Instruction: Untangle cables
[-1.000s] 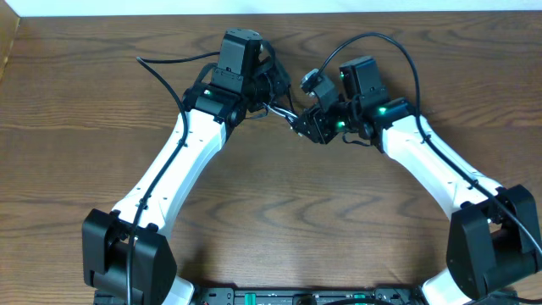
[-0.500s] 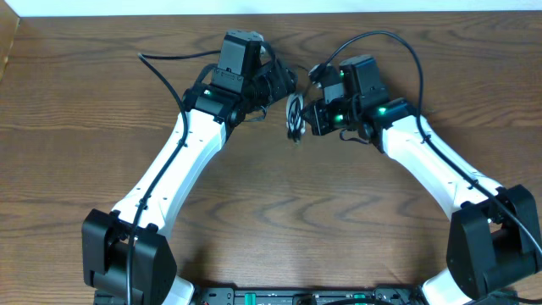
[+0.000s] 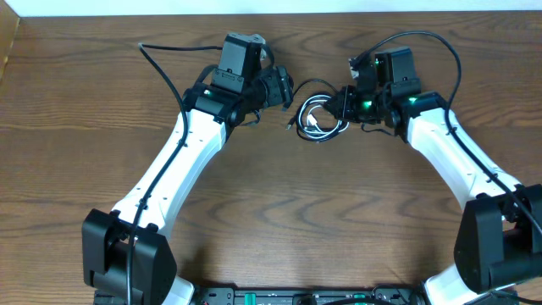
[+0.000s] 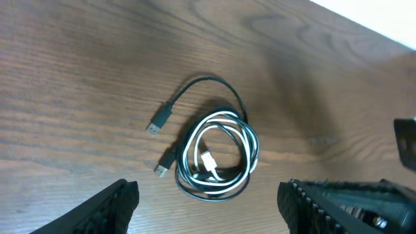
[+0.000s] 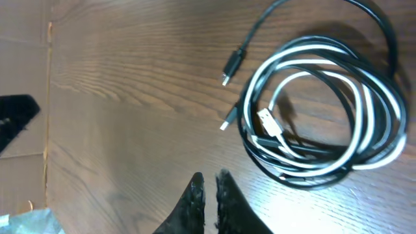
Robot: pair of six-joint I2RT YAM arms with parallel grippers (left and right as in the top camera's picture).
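**Cables coiled flat between both grippers, near the middle of the table**

The cables (image 3: 318,117), smooth white and black cords, form one roundish loop with no clear long axis. Two black plug ends (image 4: 158,121) trail toward the left gripper (image 3: 279,89), whose jaws are spread wide and empty; it looks better placed. The right gripper (image 3: 345,103), just beside the opposite rim, is pinched closed on nothing.

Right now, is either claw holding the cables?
No, the cables lie coiled on the table, clear of the shut right gripper and open left gripper.
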